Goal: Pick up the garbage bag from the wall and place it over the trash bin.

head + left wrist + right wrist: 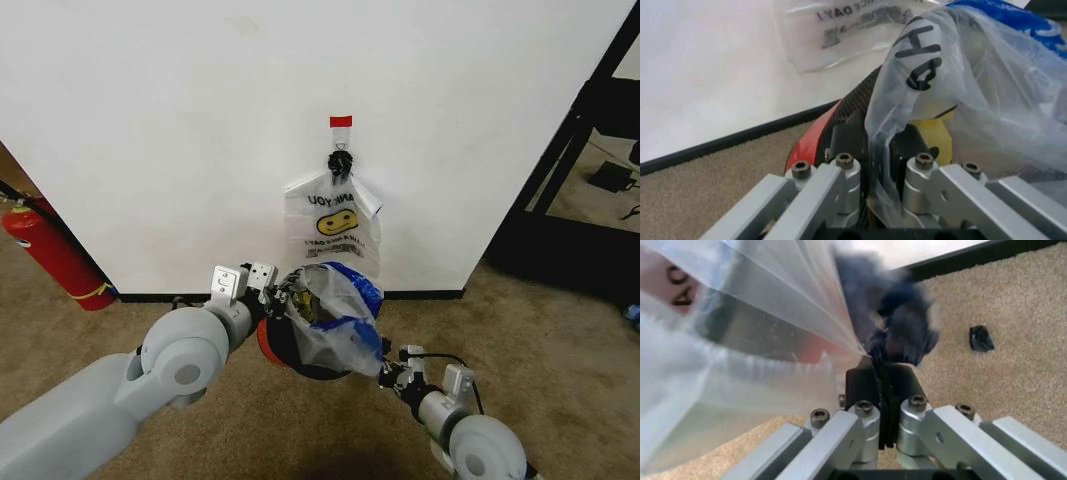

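Head cam: garbage bag [335, 315] stretched over the trash bin [290, 352] between my left gripper [272, 290] and right gripper [392, 368]. Wrist cams: both clamped on its edges. Flimsy, slippery film, so grab bunched rim.

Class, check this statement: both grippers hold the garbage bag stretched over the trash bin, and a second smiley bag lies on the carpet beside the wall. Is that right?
Not quite. The second smiley bag hangs on the wall, as the head view shows. The rest stands: left gripper and right gripper hold the garbage bag over the trash bin.
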{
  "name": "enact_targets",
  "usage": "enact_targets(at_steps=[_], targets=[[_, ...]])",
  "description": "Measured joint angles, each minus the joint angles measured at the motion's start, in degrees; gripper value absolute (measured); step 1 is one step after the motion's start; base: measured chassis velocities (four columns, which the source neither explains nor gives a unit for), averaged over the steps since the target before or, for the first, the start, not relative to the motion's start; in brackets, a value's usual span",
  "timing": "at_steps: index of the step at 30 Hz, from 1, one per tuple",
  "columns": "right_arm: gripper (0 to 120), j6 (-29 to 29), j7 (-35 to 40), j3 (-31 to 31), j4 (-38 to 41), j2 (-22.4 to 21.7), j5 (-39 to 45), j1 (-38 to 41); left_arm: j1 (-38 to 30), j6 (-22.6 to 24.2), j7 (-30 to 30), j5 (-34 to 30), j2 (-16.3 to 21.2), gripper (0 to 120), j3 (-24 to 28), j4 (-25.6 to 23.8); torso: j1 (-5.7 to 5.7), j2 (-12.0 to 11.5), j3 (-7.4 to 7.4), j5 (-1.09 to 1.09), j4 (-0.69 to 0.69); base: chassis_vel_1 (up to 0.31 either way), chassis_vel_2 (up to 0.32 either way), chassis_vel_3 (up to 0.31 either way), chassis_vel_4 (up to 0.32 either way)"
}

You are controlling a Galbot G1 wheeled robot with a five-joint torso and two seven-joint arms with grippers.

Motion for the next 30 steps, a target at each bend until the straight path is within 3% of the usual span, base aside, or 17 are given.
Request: enact_targets(at_steps=[4,8,16,19,21,26,30], targets=[[0,0.1,-2.2,0.6,0.6,-0.6,-1.5,-1.3,0.2,-0.1,0.2,0.1,0.1,5,-0.1,-0.1,0.00,0.0,0.00,0.00,0.00,0.000,0.000,0.000,0.000],[10,0.7,-2.9,1.5,1.9,-1.5,-1.8,-2.5,0.4,-0.1,0.5,0.7,0.0,5,-0.3,0.6,0.00,0.0,0.00,0.00,0.00,0.000,0.000,0.000,0.000],[43,4.6,-4.8,5.9,5.4,-4.8,-3.4,-5.5,3.4,-0.3,1.4,2.5,1.0,5,-3.5,1.9,0.00,0.0,0.00,0.00,0.03,0.000,0.000,0.000,0.000],[54,5.2,-9.2,11.0,6.1,-5.9,-3.4,-8.4,4.3,-0.3,1.9,3.0,1.3,5,-4.5,2.4,0.00,0.0,0.00,0.00,-0.02,0.000,0.000,0.000,0.000],[54,5.2,-9.2,11.0,6.1,-5.9,-3.4,-8.4,4.3,-0.3,1.9,3.0,1.3,5,-4.5,2.4,0.00,0.0,0.00,0.00,-0.02,0.000,0.000,0.000,0.000],[79,7.4,-18.8,19.7,3.3,-7.7,3.2,-8.2,7.1,-0.4,4.0,3.9,2.3,5,-6.0,1.3,0.00,0.0,0.00,-0.01,0.01,0.000,0.000,0.000,0.000],[89,8.7,-22.6,20.6,0.9,-8.5,6.5,-5.6,8.1,-0.6,5.7,4.3,2.4,5,-6.0,0.0,0.00,0.0,0.00,0.01,0.00,0.000,0.000,0.000,0.000]])
